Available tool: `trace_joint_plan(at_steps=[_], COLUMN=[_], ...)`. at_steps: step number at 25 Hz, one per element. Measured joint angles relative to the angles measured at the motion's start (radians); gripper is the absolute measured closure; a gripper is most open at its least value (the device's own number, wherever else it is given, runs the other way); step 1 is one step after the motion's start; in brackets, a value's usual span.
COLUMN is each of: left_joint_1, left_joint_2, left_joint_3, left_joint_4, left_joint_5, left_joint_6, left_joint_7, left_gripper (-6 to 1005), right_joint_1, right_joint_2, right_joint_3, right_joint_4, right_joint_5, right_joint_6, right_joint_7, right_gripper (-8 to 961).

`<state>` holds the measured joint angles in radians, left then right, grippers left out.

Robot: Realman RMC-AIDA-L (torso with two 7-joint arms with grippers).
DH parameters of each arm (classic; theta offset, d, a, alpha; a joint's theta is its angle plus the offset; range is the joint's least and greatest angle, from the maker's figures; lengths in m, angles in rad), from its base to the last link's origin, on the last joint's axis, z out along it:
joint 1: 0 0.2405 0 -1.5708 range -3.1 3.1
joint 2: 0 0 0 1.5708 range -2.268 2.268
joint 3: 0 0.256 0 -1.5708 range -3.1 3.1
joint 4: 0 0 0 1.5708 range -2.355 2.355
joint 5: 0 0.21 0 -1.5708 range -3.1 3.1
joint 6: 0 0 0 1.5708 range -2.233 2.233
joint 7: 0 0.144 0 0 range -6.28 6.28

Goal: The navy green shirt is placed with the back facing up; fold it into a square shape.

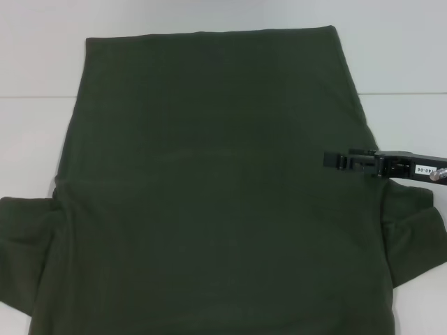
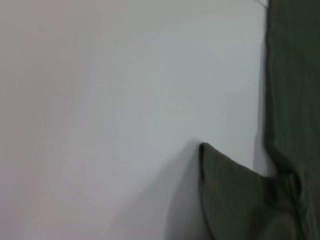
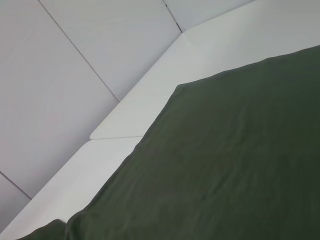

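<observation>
The navy green shirt lies spread flat on the white table, plain side up, with the hem at the far end and a short sleeve sticking out on each side near me. My right gripper reaches in from the right, over the shirt's right edge just above the right sleeve. The right wrist view looks across the shirt toward its far corner. In the left wrist view the shirt's left edge and left sleeve show beside bare table. My left gripper appears in no view.
White tabletop runs along the left, the right and beyond the hem. A seam line crosses the table behind the shirt. Pale wall panels stand past the table's far edge.
</observation>
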<state>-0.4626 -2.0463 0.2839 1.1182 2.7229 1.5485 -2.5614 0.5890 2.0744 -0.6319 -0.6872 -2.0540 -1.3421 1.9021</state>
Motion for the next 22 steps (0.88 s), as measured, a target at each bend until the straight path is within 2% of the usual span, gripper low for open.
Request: trace_joint_plan(at_steps=[9,22], left_joint_1=[0.017,-0.015], left_joint_2=[0.001,0.018], left_joint_3=[-0.014,-0.006], left_joint_4=[0.017,0.032], left_joint_5=[0.013,0.049], left_joint_6=[-0.003,0.021], left_joint_7=[-0.023,-0.028], left_gripper=[986,985], right_joint_1=[0.007,0.008], right_joint_2=[0.000,-0.002], right_joint_3=[0.000,0.000], right_joint_4=[0.000,0.000], right_joint_5=[0.000,0.000], right_joint_6=[0.008,0.011], right_joint_7=[0.000,0.000], right_gripper=[26,27])
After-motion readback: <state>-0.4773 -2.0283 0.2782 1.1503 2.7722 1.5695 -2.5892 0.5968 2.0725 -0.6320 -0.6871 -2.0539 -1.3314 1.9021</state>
